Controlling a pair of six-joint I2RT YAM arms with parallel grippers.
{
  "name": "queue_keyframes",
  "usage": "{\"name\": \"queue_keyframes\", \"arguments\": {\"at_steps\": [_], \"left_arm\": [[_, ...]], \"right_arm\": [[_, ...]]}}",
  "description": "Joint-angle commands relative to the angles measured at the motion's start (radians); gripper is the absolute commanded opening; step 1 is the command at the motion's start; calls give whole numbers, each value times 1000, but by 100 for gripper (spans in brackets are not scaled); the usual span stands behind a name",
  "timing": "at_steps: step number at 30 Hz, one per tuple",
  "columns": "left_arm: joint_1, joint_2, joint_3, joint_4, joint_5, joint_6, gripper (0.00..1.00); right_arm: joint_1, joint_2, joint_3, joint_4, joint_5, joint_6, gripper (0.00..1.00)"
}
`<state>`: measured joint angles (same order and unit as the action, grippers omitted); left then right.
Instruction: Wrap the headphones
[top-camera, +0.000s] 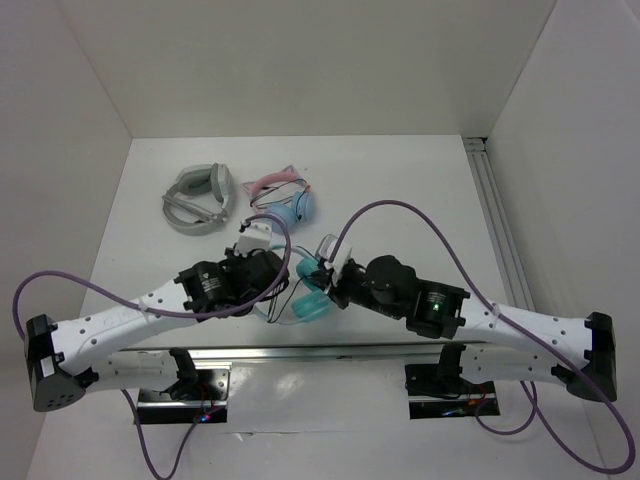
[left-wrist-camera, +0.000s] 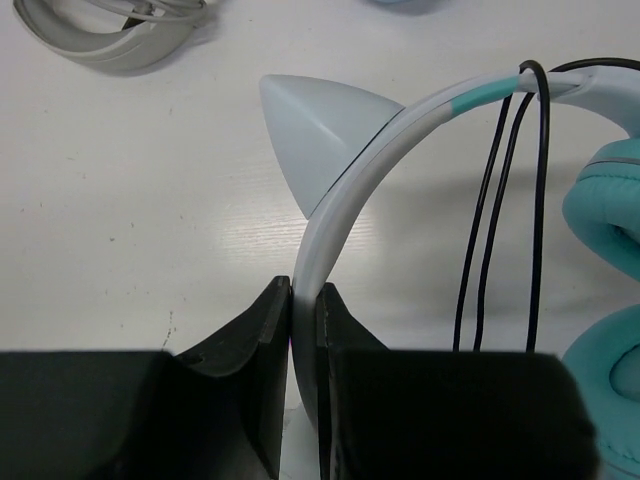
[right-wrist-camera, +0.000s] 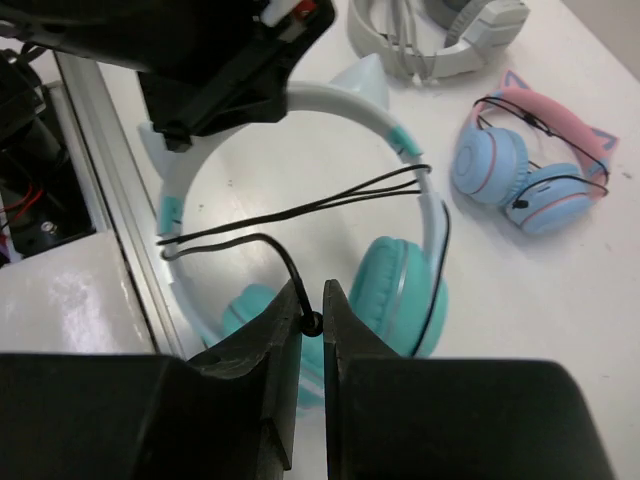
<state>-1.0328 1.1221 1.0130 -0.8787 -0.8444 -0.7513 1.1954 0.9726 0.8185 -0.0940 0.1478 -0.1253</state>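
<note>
Two pinches: left hand (left-wrist-camera: 303, 292) headband (left-wrist-camera: 340, 200), right hand (right-wrist-camera: 312, 300) cable (right-wrist-camera: 250, 237)

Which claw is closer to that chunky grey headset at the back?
Left. The left gripper, clamping the band of the teal headphones, sits just short of the grey headset; the right gripper pinches the cable farther off.

The headphones (right-wrist-camera: 400, 290) have teal ear cups and a pale blue-white headband (left-wrist-camera: 340, 210) with short teal bands and a pale grey-blue ear point. Their thin cable (left-wrist-camera: 485, 230) is black. The second pair (right-wrist-camera: 540, 150) has a pink band and light blue cups, and the third pair (top-camera: 200, 200) is grey-white. The table (top-camera: 400, 180) is plain white. The left gripper (left-wrist-camera: 305, 290) and right gripper (right-wrist-camera: 312, 295) are matt black. The arms (top-camera: 120, 325) are white, with purple hoses (top-camera: 420, 215).
</note>
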Motion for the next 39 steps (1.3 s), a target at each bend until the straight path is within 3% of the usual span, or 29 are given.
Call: {"name": "queue_keyframes", "arguments": {"at_steps": [1, 8, 20, 24, 39], "left_arm": [[-12, -38, 10, 26, 56, 47, 0], [-58, -28, 29, 37, 203, 194, 0], [-91, -68, 91, 24, 442, 408, 0], [-101, -59, 137, -45, 461, 428, 0], [-101, -119, 207, -88, 469, 480, 0]], "right_arm": [[9, -37, 53, -13, 71, -23, 0], [18, -58, 22, 77, 263, -53, 0], [95, 58, 22, 88, 493, -96, 0], [134, 78, 44, 59, 573, -105, 0], [135, 46, 33, 28, 596, -71, 2]]}}
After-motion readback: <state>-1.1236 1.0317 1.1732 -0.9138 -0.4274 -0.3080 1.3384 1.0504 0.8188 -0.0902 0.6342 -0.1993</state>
